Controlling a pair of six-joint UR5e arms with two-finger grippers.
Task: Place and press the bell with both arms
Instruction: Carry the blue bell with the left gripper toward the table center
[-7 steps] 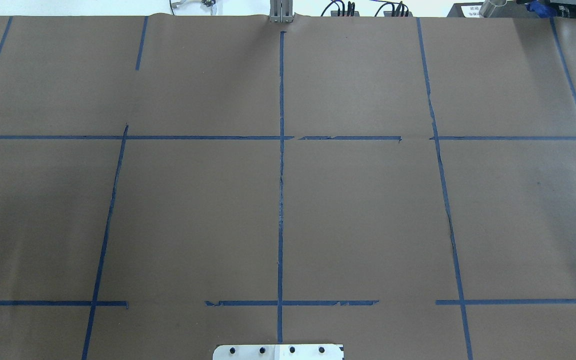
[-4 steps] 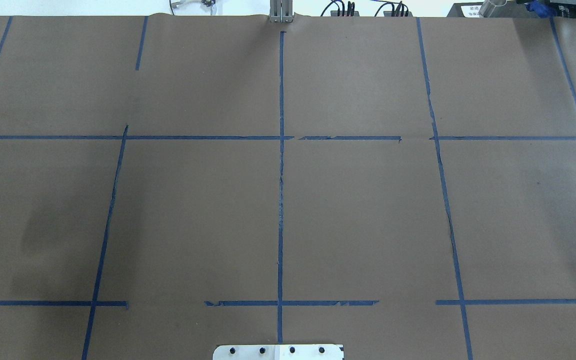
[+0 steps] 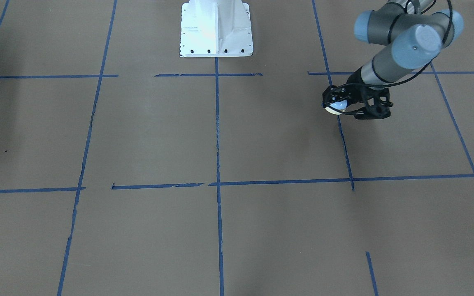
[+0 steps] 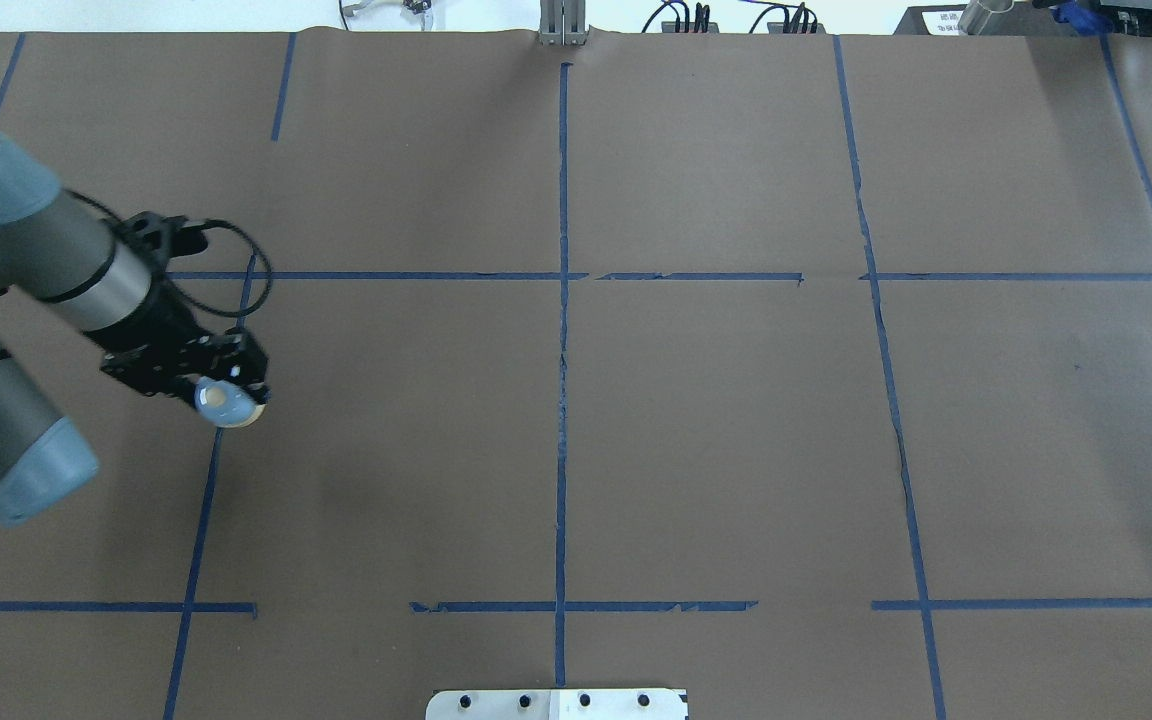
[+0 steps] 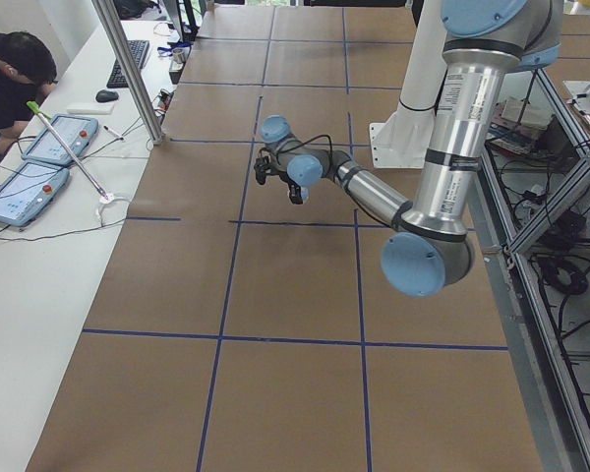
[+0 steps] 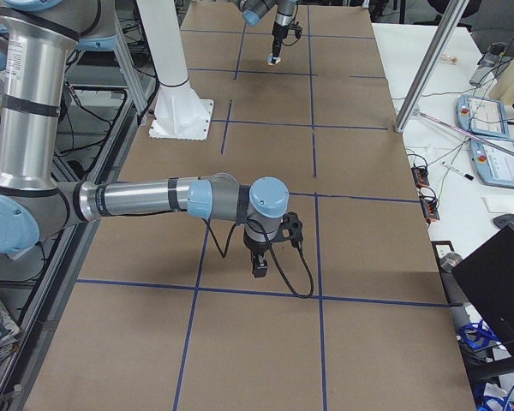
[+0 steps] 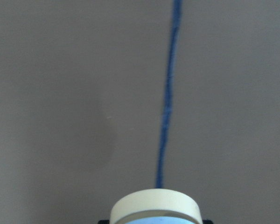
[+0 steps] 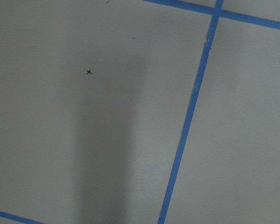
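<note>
My left gripper (image 4: 229, 393) is shut on the bell (image 4: 224, 404), a light-blue dome with a cream button, over the left part of the table by a blue tape line. The bell also shows in the front-facing view (image 3: 336, 107) between the black fingers of the left gripper (image 3: 341, 108). Its cream base ring fills the bottom edge of the left wrist view (image 7: 155, 205). My right gripper (image 6: 260, 259) shows only in the exterior right view, low over the paper near a tape crossing, and I cannot tell if it is open or shut.
Brown paper with a blue tape grid (image 4: 562, 400) covers the table. The white bolted pedestal (image 3: 216, 28) stands at the robot's edge. A metal post (image 5: 128, 69), tablets (image 5: 25, 187) and a seated operator (image 5: 10, 79) are along the far side.
The left arm has come in from the overhead view's left edge and moved right and farther up the table with the bell in its gripper.
</note>
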